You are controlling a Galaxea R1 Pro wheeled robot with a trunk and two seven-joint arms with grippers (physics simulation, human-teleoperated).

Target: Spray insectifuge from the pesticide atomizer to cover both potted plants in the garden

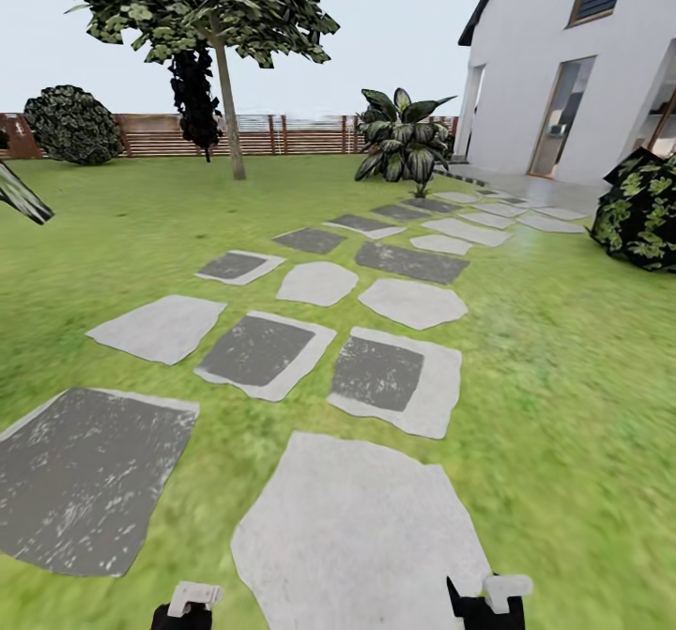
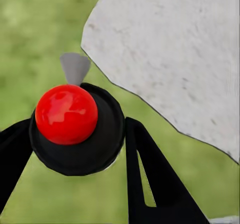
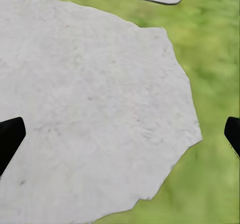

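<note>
Fingertips of the right gripper [image 3: 120, 134] sit at the two far edges of the right wrist view, spread wide with nothing between them but a pale stone [image 3: 90, 114] and lawn [image 3: 215, 83] below. The left gripper [image 2: 75, 149] has two black fingers [image 2: 150, 179] apart, and between them shows a black disc [image 2: 77, 134] with a glossy red ball [image 2: 66, 114] on it; whether the fingers grip it I cannot tell. A small grey cone [image 2: 75, 67] pokes out just beyond the disc. Grass and the edge of a pale stone lie under it.

In the head view both grippers show as white-and-black stubs at the bottom edge, left [image 1: 186, 605] and right [image 1: 490, 602], flanking a big pale stone [image 1: 357, 536]. A path of grey and white stones [image 1: 376, 372] runs ahead over the lawn toward a white house [image 1: 563, 57]. A striped-leaf shrub [image 1: 404, 142] stands by the path's far end, a tree [image 1: 221, 38] to its left, a slatted fence [image 1: 282, 134] behind, and a dark bush [image 1: 643, 207] at the right. Neither the atomizer nor the potted plants can be made out here.
</note>
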